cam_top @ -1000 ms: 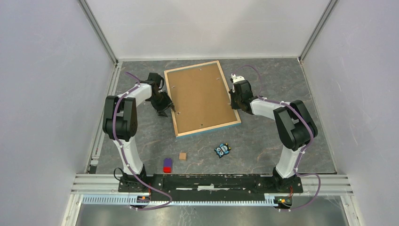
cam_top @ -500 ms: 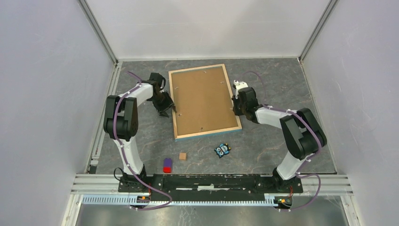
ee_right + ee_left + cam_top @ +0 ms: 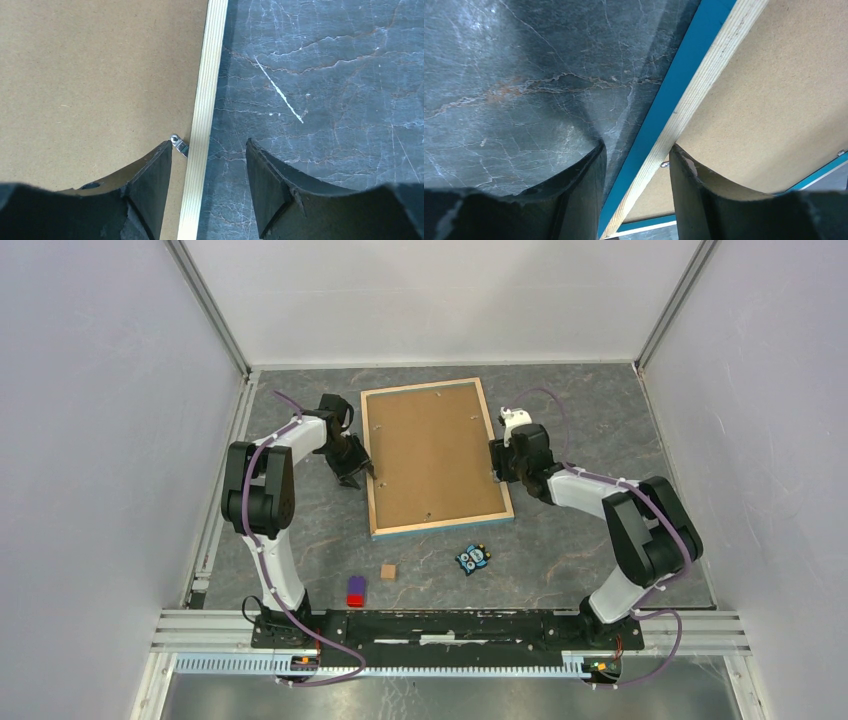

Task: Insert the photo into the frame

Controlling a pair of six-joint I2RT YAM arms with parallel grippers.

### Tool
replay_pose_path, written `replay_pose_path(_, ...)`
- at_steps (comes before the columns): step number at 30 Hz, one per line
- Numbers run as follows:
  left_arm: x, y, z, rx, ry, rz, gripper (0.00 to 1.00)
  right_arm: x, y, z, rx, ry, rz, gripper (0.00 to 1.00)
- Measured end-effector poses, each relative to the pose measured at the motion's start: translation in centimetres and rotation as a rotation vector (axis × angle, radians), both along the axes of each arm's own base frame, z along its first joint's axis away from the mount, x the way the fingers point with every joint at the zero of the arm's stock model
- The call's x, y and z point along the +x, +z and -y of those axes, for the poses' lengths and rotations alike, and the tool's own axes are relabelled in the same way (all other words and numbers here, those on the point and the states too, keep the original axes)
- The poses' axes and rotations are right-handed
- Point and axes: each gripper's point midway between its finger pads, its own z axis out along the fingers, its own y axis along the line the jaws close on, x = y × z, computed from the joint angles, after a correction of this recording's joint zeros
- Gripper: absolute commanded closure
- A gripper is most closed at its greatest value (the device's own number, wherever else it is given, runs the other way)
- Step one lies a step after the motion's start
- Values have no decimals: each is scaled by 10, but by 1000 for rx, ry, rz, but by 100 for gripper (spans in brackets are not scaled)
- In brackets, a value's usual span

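While the left gripper (image 3: 635,190) is standing parted astride the frame's (image 3: 708,82) left long rim, clamping nothing, and the right gripper (image 3: 209,185) is gaping likewise over the right rim, the frame is lying face-down toward the table's (image 3: 300,530) far edge, long axis near-to-far between equally near arms, backing board (image 3: 432,450) uppermost, photo unseen.

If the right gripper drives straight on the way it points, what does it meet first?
Likely the frame: its light wood rim lies between the fingers of the open right gripper, one over the backing board, the other over the table. Depth is unclear, so a finger could touch first.
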Motion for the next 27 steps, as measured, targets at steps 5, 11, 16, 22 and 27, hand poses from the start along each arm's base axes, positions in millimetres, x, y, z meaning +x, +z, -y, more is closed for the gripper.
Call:
replay_pose_path(5,0,0,0,0,0,0,44,2,-7,0,-32,10,-46,45)
replay_pose_path(11,0,0,0,1,0,-1,45,-1,-10,2,-55,23,-71,44)
replay_pose_path(16,0,0,0,1,0,-1,45,-6,-14,1,-63,43,-101,42)
replay_pose_path(22,0,0,0,1,0,-5,45,-7,-19,-1,-66,58,-124,44)
replay_pose_path(27,0,0,0,1,0,-5,45,-6,-23,-3,-66,63,-136,47)
